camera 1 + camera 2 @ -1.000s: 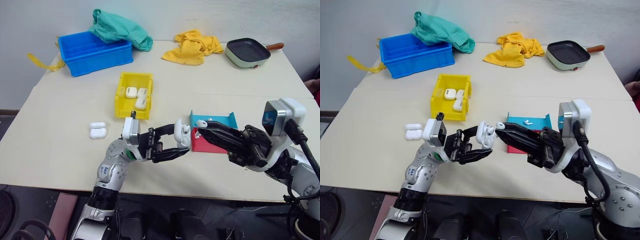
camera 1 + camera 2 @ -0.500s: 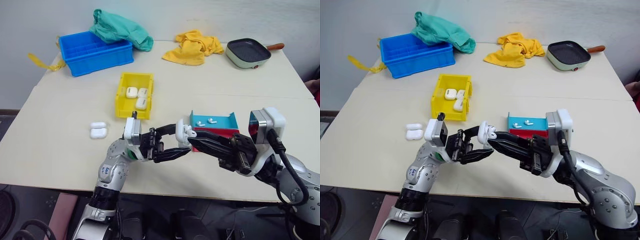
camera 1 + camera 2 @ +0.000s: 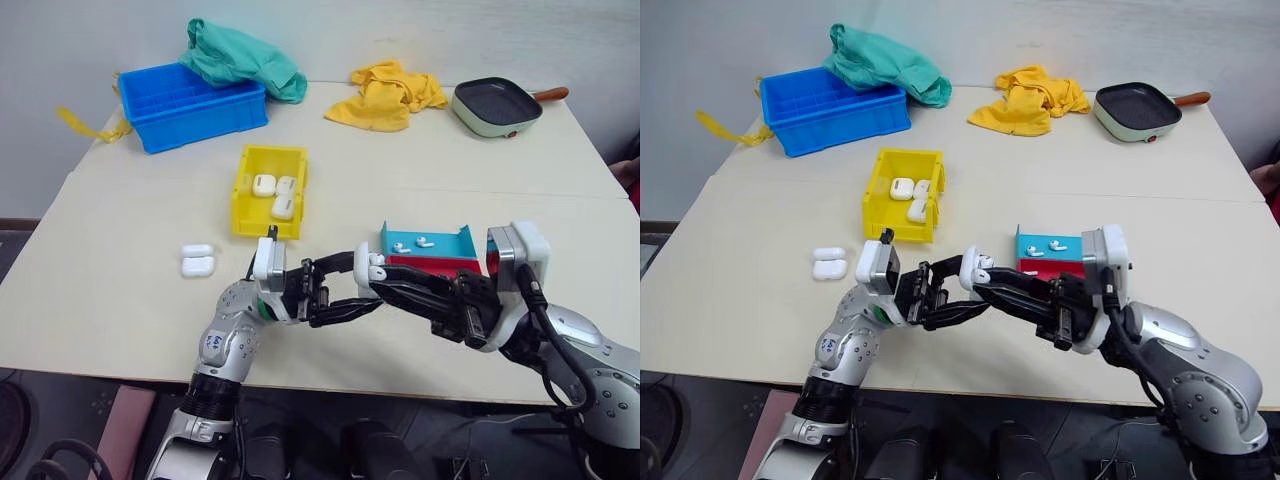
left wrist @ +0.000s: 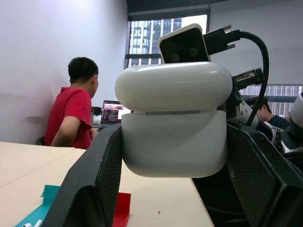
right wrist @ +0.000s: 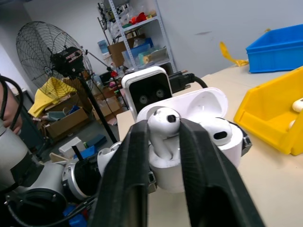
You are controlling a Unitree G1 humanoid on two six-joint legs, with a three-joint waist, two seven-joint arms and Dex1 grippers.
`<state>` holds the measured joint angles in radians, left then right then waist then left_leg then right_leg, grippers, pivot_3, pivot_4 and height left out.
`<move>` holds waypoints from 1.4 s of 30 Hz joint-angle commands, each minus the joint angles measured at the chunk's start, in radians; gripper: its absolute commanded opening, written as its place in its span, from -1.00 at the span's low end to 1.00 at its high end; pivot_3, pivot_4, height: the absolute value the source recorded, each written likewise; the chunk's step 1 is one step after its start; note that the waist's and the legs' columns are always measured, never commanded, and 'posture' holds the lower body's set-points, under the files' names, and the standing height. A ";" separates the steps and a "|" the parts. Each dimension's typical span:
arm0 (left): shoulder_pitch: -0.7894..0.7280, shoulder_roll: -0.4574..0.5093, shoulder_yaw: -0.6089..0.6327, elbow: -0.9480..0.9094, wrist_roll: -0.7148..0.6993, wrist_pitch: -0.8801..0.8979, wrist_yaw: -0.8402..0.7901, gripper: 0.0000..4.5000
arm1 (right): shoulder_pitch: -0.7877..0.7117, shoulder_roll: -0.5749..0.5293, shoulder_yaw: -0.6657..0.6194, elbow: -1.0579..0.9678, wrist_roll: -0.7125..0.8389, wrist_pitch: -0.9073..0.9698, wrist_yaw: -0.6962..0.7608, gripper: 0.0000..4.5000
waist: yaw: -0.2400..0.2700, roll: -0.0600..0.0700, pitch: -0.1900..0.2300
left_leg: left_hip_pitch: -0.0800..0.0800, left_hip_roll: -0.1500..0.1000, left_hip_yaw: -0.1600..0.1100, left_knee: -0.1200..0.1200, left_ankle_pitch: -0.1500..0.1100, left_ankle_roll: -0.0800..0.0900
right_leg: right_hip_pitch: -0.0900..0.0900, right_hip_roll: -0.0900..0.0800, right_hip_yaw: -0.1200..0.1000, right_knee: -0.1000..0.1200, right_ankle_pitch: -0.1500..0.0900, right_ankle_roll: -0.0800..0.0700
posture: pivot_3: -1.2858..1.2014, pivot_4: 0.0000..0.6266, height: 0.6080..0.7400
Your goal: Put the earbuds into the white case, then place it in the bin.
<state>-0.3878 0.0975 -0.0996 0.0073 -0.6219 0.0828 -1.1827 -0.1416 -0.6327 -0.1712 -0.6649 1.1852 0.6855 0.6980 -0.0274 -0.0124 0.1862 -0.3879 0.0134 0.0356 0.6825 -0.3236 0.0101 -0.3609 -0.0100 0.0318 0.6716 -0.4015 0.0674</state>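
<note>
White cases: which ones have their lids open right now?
The white case clamped in the left pincer, held above the table. The three in the yellow bin are closed; the one on the table is open too.

Bright even light, soft shadows, sharp

white case (image 4: 173, 125): glossy plastic | bin (image 3: 248, 190): smooth plastic | pincer fingers (image 5: 124, 189): matt

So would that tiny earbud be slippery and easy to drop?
Probably yes. The earbud looks glossy and rounded, so the right gripper's flat fingers pinch only a little of it. It looks tiny and likely very light, so a small nudge could flick it away. If dropped on the table, its round head might let it roll a bit.
</note>
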 commanded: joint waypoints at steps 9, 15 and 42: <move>-0.039 0.164 -0.037 -0.021 0.187 0.021 0.090 0.23 | 0.171 -0.238 -0.294 0.004 0.151 0.048 0.092 0.25 | -0.002 -0.001 0.000 | 0.000 0.000 -0.001 -0.002 -0.001 0.001 | 0.003 0.000 -0.001 -0.008 0.000 0.000 | 0.03 -0.52 1.00; -0.122 0.229 -0.155 -0.014 0.362 0.018 0.120 0.23 | -0.025 -0.229 -0.126 0.002 -0.004 0.013 0.088 -0.53 | 0.000 -0.001 0.001 | 0.000 -0.001 0.000 -0.002 0.001 0.004 | 0.004 0.000 0.001 -0.009 0.001 -0.001 | 0.03 -0.52 1.00; -0.049 0.277 -0.053 -0.111 0.244 0.084 0.116 0.23 | 0.292 -0.177 -0.240 0.090 -0.338 -0.196 0.289 -0.99 | 0.023 -0.001 0.001 | 0.000 -0.001 0.000 -0.003 0.001 0.003 | 0.003 -0.001 0.000 -0.008 0.002 0.000 | 0.03 -0.52 1.00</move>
<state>-0.4412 0.3656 -0.1688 -0.0694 -0.3601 0.1721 -1.0594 0.1485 -0.8261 -0.3649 -0.5430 0.8139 0.5269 0.9736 -0.0044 -0.0137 0.1867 -0.3878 0.0125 0.0354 0.6794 -0.3225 0.0129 -0.3582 -0.0108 0.0317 0.6634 -0.3996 0.0669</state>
